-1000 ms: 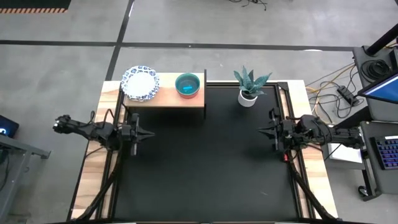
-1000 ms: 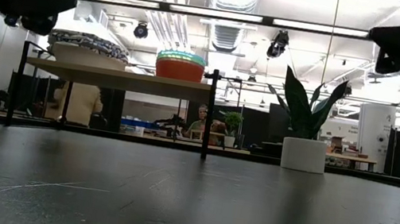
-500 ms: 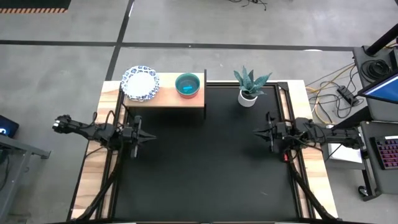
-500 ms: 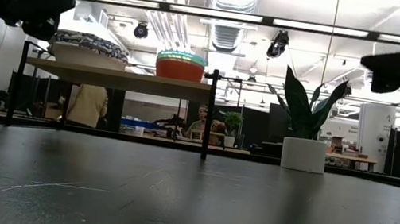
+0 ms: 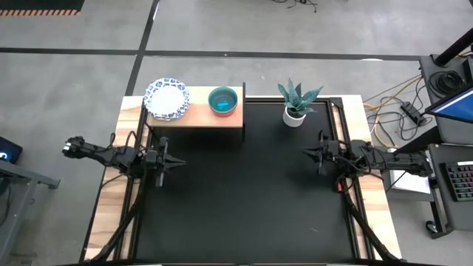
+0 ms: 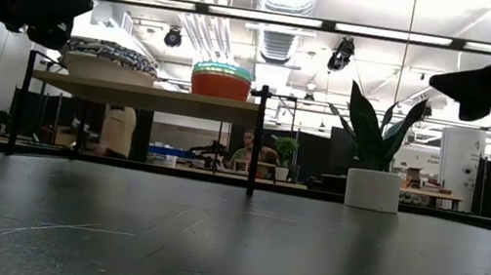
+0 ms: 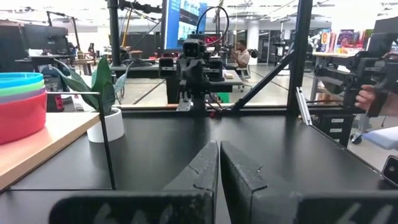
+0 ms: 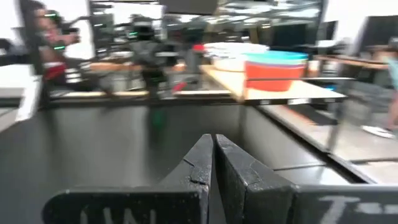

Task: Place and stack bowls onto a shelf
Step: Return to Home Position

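Observation:
The light-wood shelf stands at the table's far left on thin black legs. On it rest a stack of white bowls with blue-patterned rims and a nested stack of small bowls, teal on top, red at the bottom. My left gripper hovers shut over the mat's left edge, on the near side of the shelf. My right gripper hovers shut over the mat's right side, facing the left one. In the right wrist view both stacks sit on the shelf.
A small white pot with a green spiky plant stands at the far edge, right of the shelf. The black mat lies bare between the two arms. People move in the room behind the table.
My right gripper has dipped lower and shifted slightly toward the table's left, staying shut. A person behind the table has walked to the right. The bowls and the shelf have kept still.

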Controlling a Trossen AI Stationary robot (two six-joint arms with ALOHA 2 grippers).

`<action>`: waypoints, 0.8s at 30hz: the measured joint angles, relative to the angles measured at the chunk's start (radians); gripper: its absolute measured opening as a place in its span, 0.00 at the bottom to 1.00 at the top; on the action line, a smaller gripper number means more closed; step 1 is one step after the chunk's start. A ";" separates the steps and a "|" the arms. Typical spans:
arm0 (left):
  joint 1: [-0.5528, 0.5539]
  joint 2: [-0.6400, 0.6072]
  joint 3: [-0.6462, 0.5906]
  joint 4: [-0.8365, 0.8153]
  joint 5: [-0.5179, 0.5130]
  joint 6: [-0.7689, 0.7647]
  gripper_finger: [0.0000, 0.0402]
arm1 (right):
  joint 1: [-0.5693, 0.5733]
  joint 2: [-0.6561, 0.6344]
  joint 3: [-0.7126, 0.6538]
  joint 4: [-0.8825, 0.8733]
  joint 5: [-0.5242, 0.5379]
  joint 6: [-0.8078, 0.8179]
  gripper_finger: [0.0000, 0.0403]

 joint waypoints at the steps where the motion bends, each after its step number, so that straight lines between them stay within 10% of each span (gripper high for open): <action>1: 0.000 0.001 0.001 0.000 0.000 0.000 0.00 | 0.000 0.004 0.000 0.007 0.033 0.000 0.02; 24: 0.000 0.005 0.002 0.003 0.000 0.000 0.00 | 0.000 0.013 -0.001 0.014 0.069 -0.090 0.02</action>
